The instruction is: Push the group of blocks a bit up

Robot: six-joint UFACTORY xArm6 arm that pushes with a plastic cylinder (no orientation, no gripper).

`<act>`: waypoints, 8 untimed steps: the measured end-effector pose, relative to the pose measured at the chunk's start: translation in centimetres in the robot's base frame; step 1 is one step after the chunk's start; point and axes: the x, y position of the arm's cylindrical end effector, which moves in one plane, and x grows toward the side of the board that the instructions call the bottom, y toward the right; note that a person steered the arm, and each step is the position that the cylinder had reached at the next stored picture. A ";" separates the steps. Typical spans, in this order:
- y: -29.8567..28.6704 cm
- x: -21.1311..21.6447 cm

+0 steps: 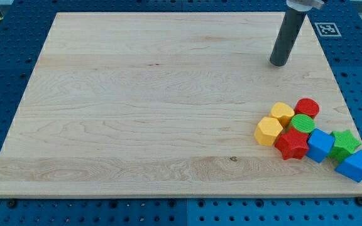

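board: pale wooden board (168, 100) sitting on a blue pegboard table (5, 75), mostly bare, all the action is in the lower right corner of the view.
rod: dark rod comes in from the view's top right, my tip (279, 64) rests on the wood well above the cluster, touching nothing. no claw on this rig, just the rod, so nothing to open or clench.
group: eight blocks packed together near the board's right edge and close to the bottom edge.
blue ones: blue wedge-ish block (353, 166) at the far bottom right, blue cube (320, 145) beside the red star.
red star (291, 144): middle of the bottom row, touching the yellow one.
green star (345, 143): between the two blues.
yellows: yellow hexagon (268, 131) on the left end, second yellow block (282, 113) just above it.
green cylinder (303, 123) and red cylinder (307, 107): top of the pile.
handling guess: light, hard, slidey blocks, they'll scatter if poked off-centre. i'd swing round below the bottom row and shove near the red star and blue cube, slowly.
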 end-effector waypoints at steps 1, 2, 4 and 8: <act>-0.4 -0.3; -0.4 -0.3; 4.6 2.1; 14.9 20.8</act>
